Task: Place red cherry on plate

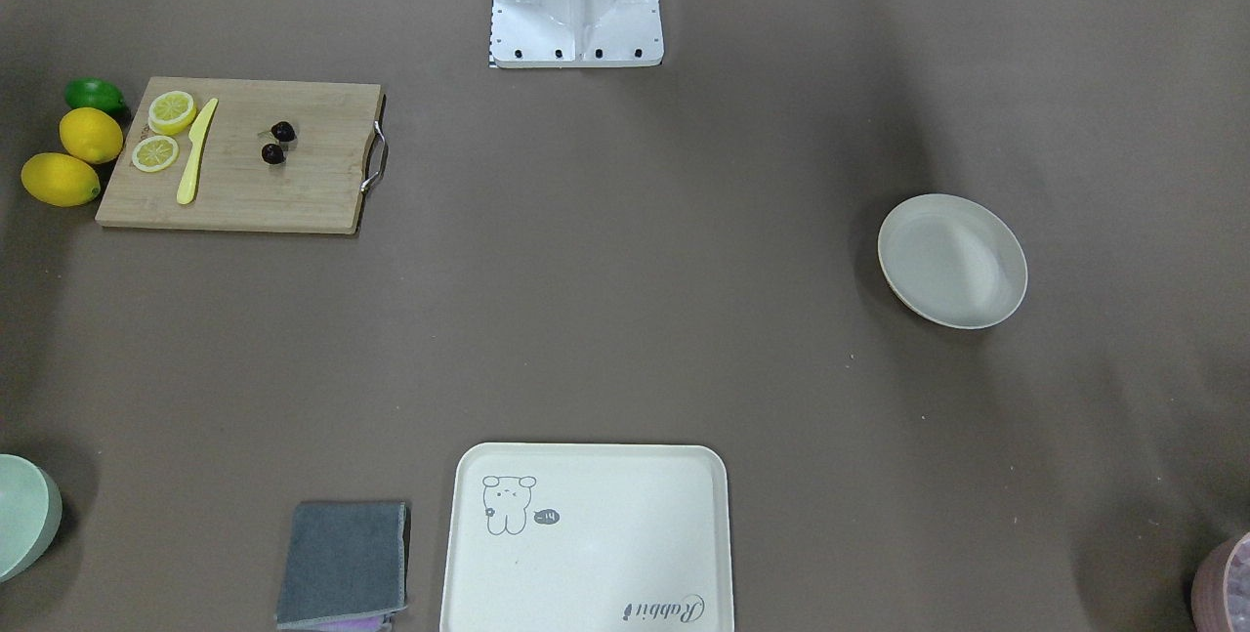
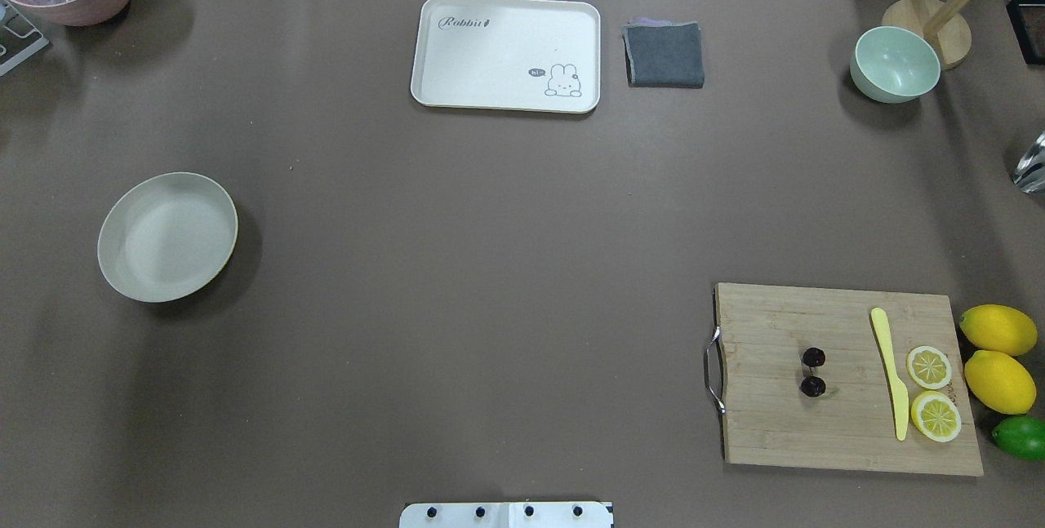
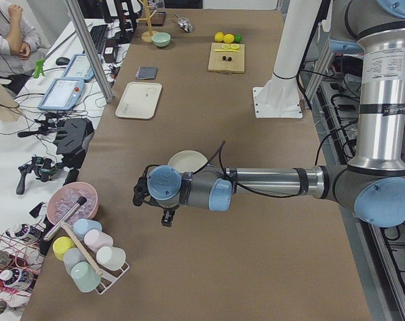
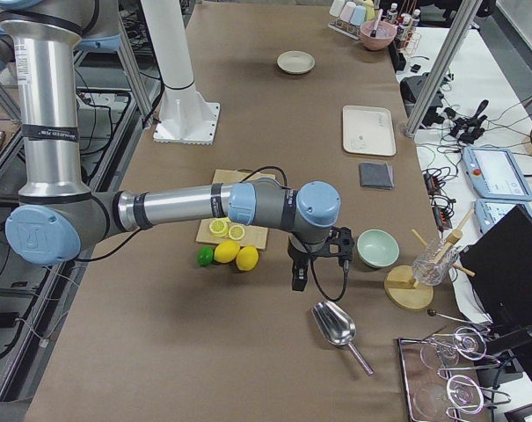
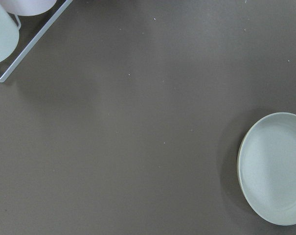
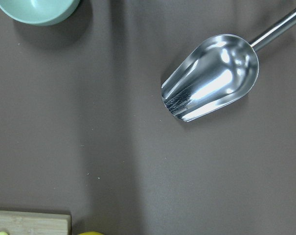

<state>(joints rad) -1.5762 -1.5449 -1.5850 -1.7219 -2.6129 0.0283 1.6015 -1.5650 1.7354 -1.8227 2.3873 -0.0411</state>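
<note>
The red cherry (image 1: 273,154) is a pair of dark cherries lying on a wooden cutting board (image 1: 293,192), seen from overhead at cherry (image 2: 813,386). The off-white plate (image 2: 167,237) sits empty at the opposite side of the table, and the left wrist view catches the plate (image 5: 277,166) at its right edge. My left gripper (image 3: 167,219) hangs above the table near the plate (image 3: 187,160). My right gripper (image 4: 299,278) hangs beyond the lemons, away from the board. Both grippers are open.
Two lemon slices (image 2: 931,389), a yellow knife (image 2: 891,373), two lemons (image 2: 998,357) and a lime (image 2: 1020,437) lie at the board. A bear tray (image 2: 506,55), grey cloth (image 2: 664,55) and green bowl (image 2: 895,63) sit far. A metal scoop (image 6: 211,78) lies under the right wrist.
</note>
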